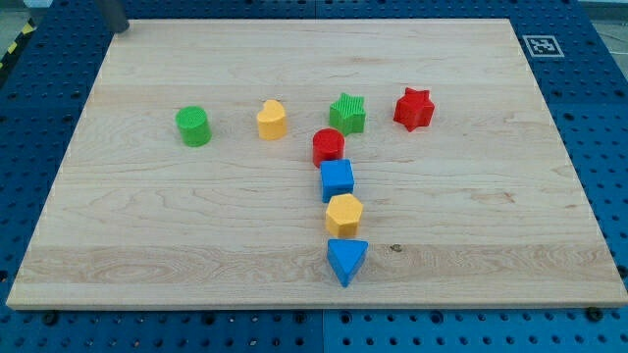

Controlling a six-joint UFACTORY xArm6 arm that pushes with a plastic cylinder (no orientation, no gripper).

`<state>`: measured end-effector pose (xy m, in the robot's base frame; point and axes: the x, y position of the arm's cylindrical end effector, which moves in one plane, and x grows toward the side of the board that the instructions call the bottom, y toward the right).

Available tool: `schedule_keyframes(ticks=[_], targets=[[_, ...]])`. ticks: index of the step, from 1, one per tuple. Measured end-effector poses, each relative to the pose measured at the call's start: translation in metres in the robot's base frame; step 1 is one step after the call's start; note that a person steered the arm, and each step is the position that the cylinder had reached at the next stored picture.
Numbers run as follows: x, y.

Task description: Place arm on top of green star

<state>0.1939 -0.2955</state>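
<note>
The green star sits on the wooden board, above the middle. The red star is to its right and the red cylinder touches it at its lower left. My dark rod comes in at the view's top left, and my tip is at the board's top left corner, far to the left of and above the green star. It touches no block.
A yellow block and a green cylinder lie left of the green star. Below the red cylinder run a blue cube, a yellow hexagon and a blue triangle.
</note>
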Motion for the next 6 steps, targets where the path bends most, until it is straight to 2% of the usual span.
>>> schedule_keyframes(ticks=[1, 3, 5, 6], targets=[[-0.002, 0.004], [0.016, 0.129], [0.086, 0.221], [0.102, 0.262]])
